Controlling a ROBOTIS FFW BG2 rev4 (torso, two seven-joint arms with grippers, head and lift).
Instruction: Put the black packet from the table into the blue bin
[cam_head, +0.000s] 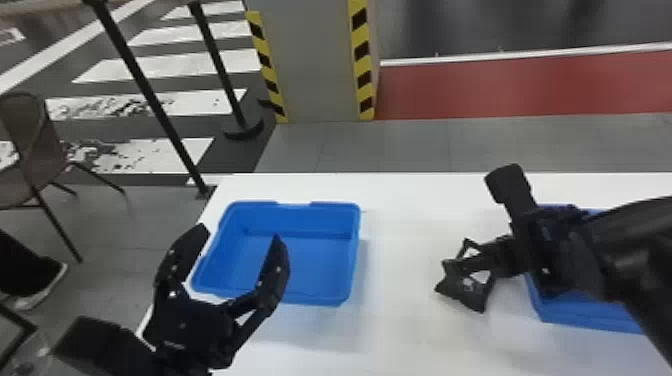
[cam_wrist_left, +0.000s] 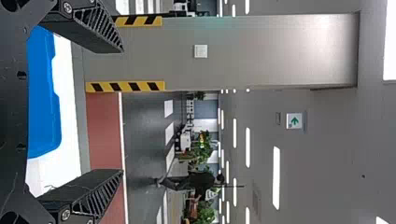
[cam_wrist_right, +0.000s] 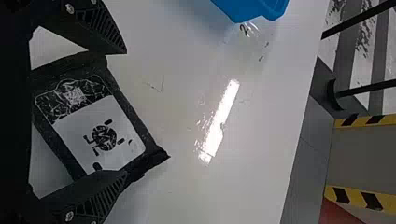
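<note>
I judge that I am at the picking-up stage: my right hand (cam_wrist_right: 126, 112) has reached the black packet (cam_wrist_right: 100, 121), but I see no grip on it, so the lift, the carry and the release into blue all seem to be left. The packet lies with its pale label facing my palm, on the white table (cam_head: 410, 340), in the space between my two fingers. It sits aslant to them, one end close by one finger and a corner partly behind the other. Those fingers stand wide apart, unclenched, and I take the packet's weight to be on the table. Off to the left of that hand is one blue bin (cam_head: 295, 227); on its other side, partly under my forearm, is a second blue bin (cam_head: 590, 320), and I can't tell which of them is meant. My left hand (cam_head: 240, 235) is by the first bin, its fingers spread with nothing between them. Next I would need to close on the packet squarely, since a slanted pinch might let it twist.
</note>
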